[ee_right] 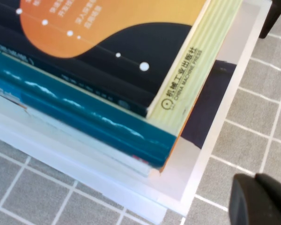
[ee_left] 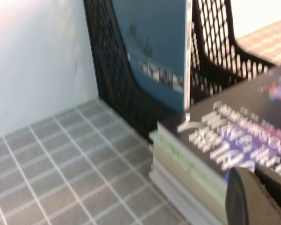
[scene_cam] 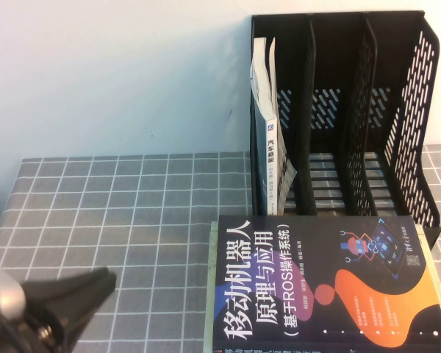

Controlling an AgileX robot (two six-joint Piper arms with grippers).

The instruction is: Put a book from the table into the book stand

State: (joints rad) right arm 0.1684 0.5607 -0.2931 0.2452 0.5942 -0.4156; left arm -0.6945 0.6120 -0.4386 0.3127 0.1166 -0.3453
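The white book (scene_cam: 268, 125) stands leaning in the left compartment of the black book stand (scene_cam: 411, 110), spine with blue logo facing out. In the left wrist view its blue cover (ee_left: 154, 47) shows inside the stand (ee_left: 117, 89). My left gripper (scene_cam: 103, 285) is shut and empty, high over the grey grid table (scene_cam: 132, 206) at the front left, apart from the stand. In its own view the left gripper (ee_left: 253, 176) is beside the book stack. My right gripper (ee_right: 255, 183) is shut and empty over the cloth beside the stack's corner. It is out of the high view.
A stack of books topped by the dark navy book with orange shapes (scene_cam: 323, 287) lies in front of the stand. It also shows in the left wrist view (ee_left: 234, 126) and the right wrist view (ee_right: 84, 42). The stand's middle and right compartments hold nothing.
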